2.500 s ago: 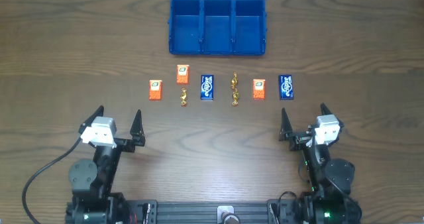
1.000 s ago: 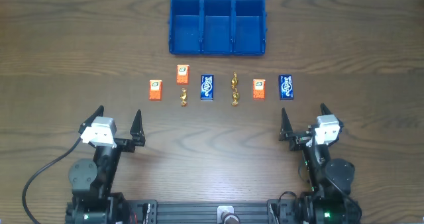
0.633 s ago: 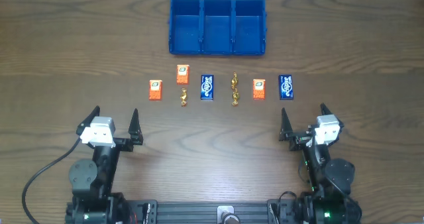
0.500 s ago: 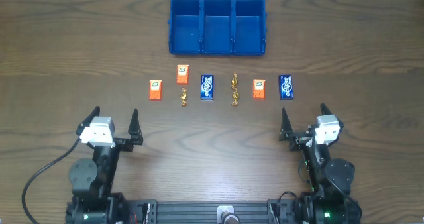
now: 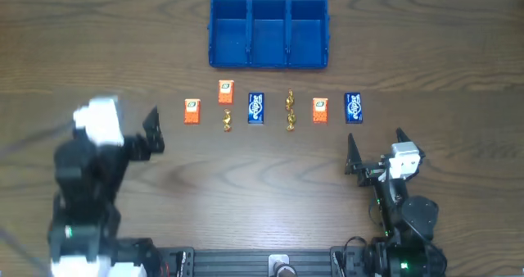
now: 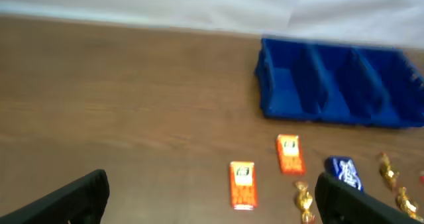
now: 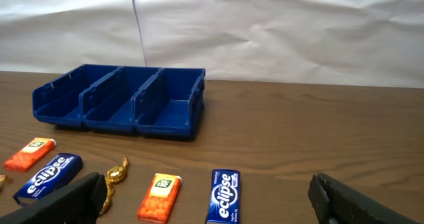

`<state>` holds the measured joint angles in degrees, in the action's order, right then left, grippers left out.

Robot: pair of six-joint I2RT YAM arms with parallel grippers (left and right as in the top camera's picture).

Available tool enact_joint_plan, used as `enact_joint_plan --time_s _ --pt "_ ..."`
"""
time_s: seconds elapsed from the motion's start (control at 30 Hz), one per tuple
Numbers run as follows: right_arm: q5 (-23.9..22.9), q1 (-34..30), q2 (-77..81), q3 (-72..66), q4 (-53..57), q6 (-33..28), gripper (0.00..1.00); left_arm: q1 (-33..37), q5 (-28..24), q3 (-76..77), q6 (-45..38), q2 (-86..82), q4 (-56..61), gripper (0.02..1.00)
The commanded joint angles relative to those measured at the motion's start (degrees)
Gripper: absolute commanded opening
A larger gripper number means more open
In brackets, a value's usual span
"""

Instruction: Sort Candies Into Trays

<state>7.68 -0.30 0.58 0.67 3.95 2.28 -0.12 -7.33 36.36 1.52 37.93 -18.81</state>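
Note:
Several candies lie in a row on the wooden table: orange boxes (image 5: 191,111) (image 5: 226,92) (image 5: 319,110), blue packs (image 5: 256,107) (image 5: 354,107) and gold-wrapped sweets (image 5: 227,120) (image 5: 290,102) (image 5: 291,122). A blue three-compartment tray (image 5: 211,31) stands behind them, and all its compartments look bare. My left gripper (image 5: 123,117) is lifted at the left, open with nothing in it, and short of the leftmost orange box (image 6: 242,184). My right gripper (image 5: 377,150) stands open near the front right, short of the right blue pack (image 7: 222,196).
Bare wood surrounds the candy row and the tray (image 7: 119,101). A white backdrop stands behind the table's far edge. A dark cable trails at the left arm's side.
The left arm has risen and swung towards the far left, its gripper now higher and closer to the candy row. The right arm and all the candies have stayed put.

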Motion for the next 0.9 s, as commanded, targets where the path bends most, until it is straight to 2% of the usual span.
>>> enact_joint_plan --time_s 0.03,0.23,0.4,0.73,0.9 --pt "-0.33 -0.13 -0.42 -0.22 0.15 -0.66 0.998 -2.29 0.26 11.50 0.39 20.02 -2.25 0.998" --pt "-0.33 -0.13 -0.42 -0.22 0.15 -0.66 0.998 -7.69 0.37 23.10 1.29 44.28 -3.26 0.998" --pt "-0.33 -0.13 -0.42 -0.22 0.15 -0.66 0.998 -8.63 0.28 27.65 3.26 57.31 -4.59 0.998" --pt "-0.33 -0.13 -0.42 -0.22 0.15 -0.66 0.998 -10.69 0.46 27.78 3.39 68.52 -6.75 0.998" --pt "-0.33 -0.13 -0.42 -0.22 0.15 -0.66 0.998 -12.35 2.73 27.78 3.45 69.79 -6.73 0.998"
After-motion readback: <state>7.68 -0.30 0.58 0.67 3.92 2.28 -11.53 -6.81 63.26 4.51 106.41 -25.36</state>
